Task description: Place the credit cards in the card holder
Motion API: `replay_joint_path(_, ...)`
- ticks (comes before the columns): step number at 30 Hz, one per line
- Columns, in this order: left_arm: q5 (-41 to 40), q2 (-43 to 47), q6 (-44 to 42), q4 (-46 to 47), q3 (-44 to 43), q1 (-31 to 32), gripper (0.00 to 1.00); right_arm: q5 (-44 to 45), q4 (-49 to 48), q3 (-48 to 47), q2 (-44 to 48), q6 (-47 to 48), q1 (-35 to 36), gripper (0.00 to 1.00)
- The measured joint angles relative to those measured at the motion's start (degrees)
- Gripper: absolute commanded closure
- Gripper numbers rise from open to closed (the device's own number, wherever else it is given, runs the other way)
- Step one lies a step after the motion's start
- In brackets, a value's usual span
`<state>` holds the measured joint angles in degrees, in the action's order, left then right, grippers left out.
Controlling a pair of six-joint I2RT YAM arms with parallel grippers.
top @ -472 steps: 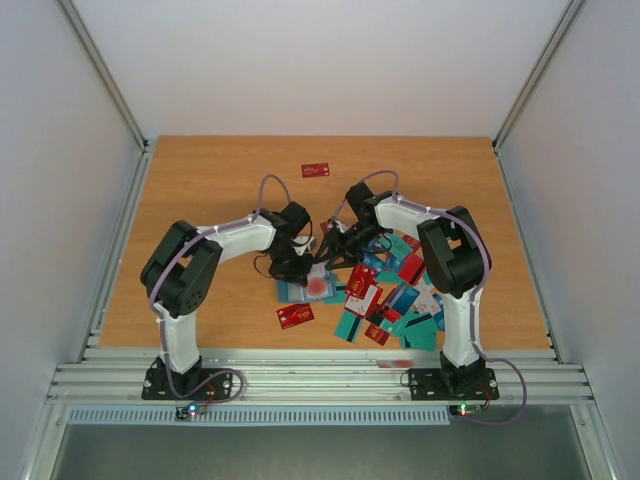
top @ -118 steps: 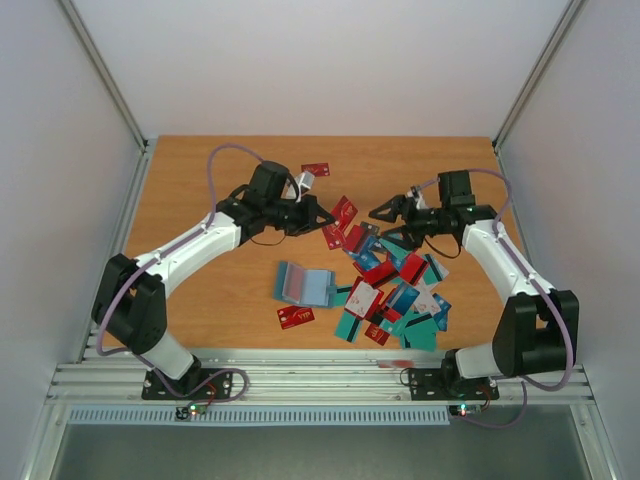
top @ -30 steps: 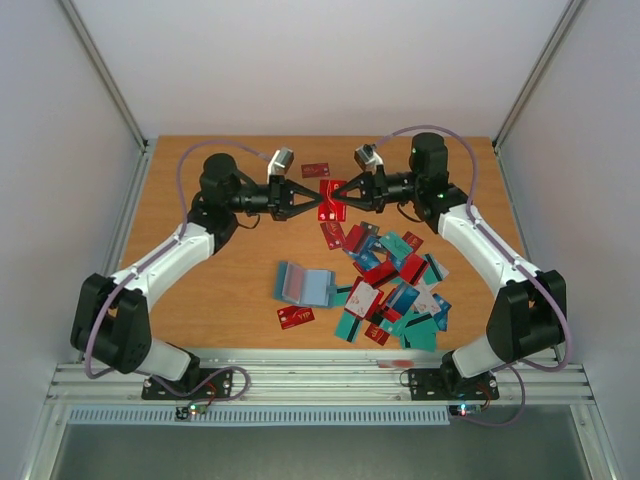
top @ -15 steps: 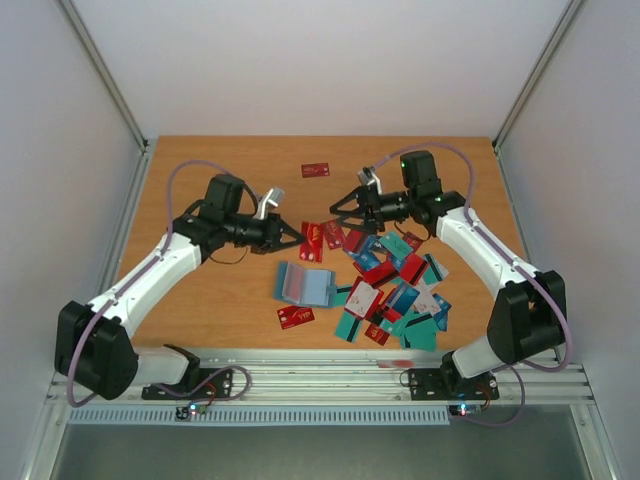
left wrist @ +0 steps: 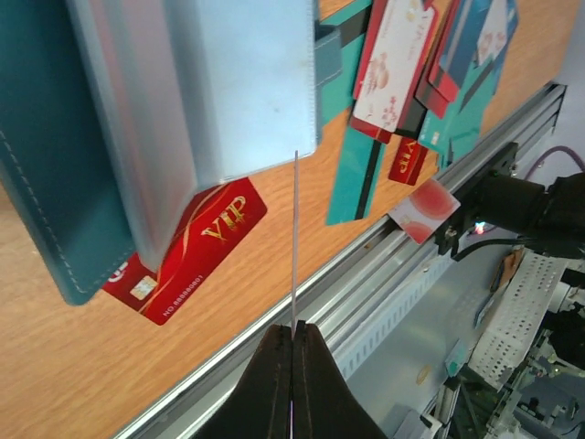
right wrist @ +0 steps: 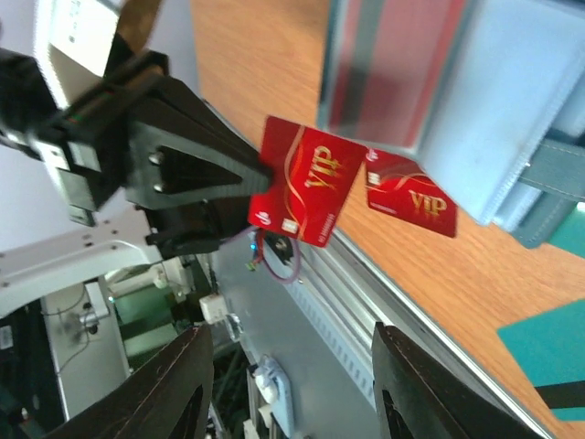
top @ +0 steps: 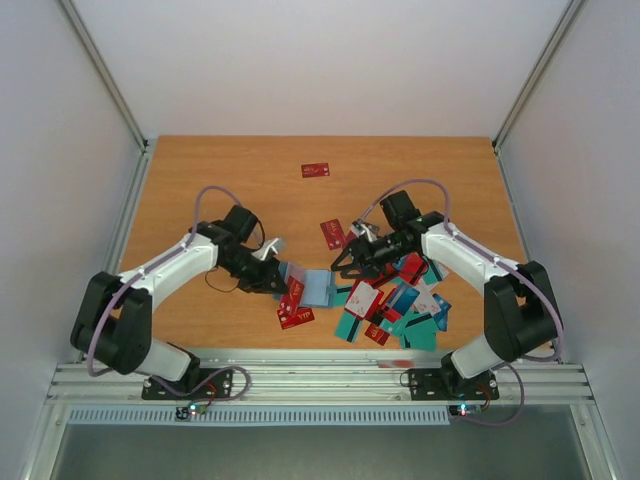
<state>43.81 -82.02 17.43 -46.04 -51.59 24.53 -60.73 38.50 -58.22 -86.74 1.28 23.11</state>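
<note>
The teal card holder lies open on the table, greyish-blue pockets up; it also shows in the left wrist view and the right wrist view. My left gripper is shut on a red VIP credit card, edge-on in its own view, just at the holder's near edge. My right gripper is open and empty beside the holder's right side. A second red VIP card lies on the table, partly under the holder.
A pile of red, teal, blue and white cards lies right of the holder. One red card lies far back and another lies behind the holder. The metal rail runs along the table's near edge.
My left gripper has moved up above the holder with the red card in it. My right gripper has moved up beside the holder's right side.
</note>
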Motion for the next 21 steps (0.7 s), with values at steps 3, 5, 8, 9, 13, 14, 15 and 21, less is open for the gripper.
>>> replay_joint_path(3,-0.68,-3.41,-3.02,-1.77,-1.75,-0.02,1.00,1.33,0.74,0.70,-2.14,1.36,1.05,0.53)
replay_joint_path(5,-1.22,-5.97,-4.31,-2.03,-2.91,0.00,1.00,2.05,0.85,0.76,-3.69,2.14,1.42,0.54)
replay_joint_path(8,-2.12,-9.55,-5.66,-2.16,-4.42,-0.02,1.00,2.69,0.63,0.87,-5.97,3.06,2.01,0.55)
replay_joint_path(9,-2.23,-10.45,-5.99,-2.16,-4.83,-0.02,1.00,2.78,0.48,1.07,-6.56,3.37,2.23,0.56)
replay_joint_path(13,-2.54,-13.27,-6.80,-2.14,-6.49,-0.02,1.00,2.86,0.28,1.70,-8.48,4.17,2.80,0.59)
replay_joint_path(14,-2.62,-13.94,-6.99,-2.10,-6.99,-0.02,1.00,2.86,0.26,1.79,-8.96,4.35,2.89,0.59)
replay_joint_path(15,-2.78,-14.62,-7.19,-2.08,-7.56,-0.02,1.00,2.86,0.24,1.84,-9.38,4.57,2.93,0.59)
replay_joint_path(21,-3.63,-17.77,-7.89,-2.14,-9.79,-0.02,1.00,2.97,-0.28,1.86,-11.47,5.38,3.23,0.60)
